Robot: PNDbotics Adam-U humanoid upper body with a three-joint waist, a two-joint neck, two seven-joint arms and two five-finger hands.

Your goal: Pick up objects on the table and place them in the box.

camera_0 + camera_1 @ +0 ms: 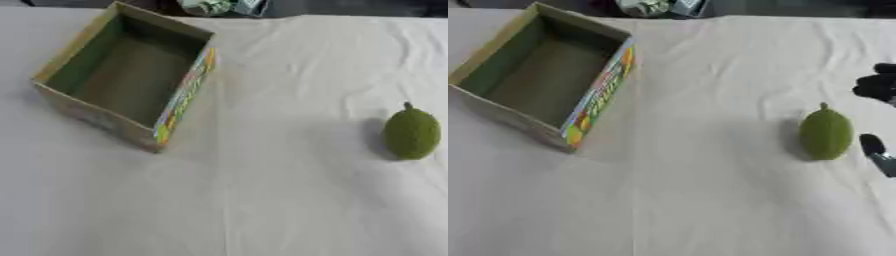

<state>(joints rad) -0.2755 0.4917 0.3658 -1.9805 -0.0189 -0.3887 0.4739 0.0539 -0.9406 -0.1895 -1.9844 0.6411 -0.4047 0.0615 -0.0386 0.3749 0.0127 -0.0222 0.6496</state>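
Note:
An open cardboard box (pixel 188 92) with a colourful printed side stands at the left of the table, and I see nothing inside it. A green bumpy oval fruit (pixel 826 134) with a short stem lies on the white cloth at the right. In the right eye view my right hand (pixel 875 86) comes in at the right edge. Its dark fingers show above and to the right of the fruit, and its thumb (pixel 874 147) sits just right of the fruit. The hand is spread open and apart from the fruit. My left hand shows in neither view.
A wrinkled white cloth (pixel 262 190) covers the table. Some greenish and white items (pixel 214 6) sit at the far edge beyond the box. Bare cloth lies between the box and the fruit and across the front.

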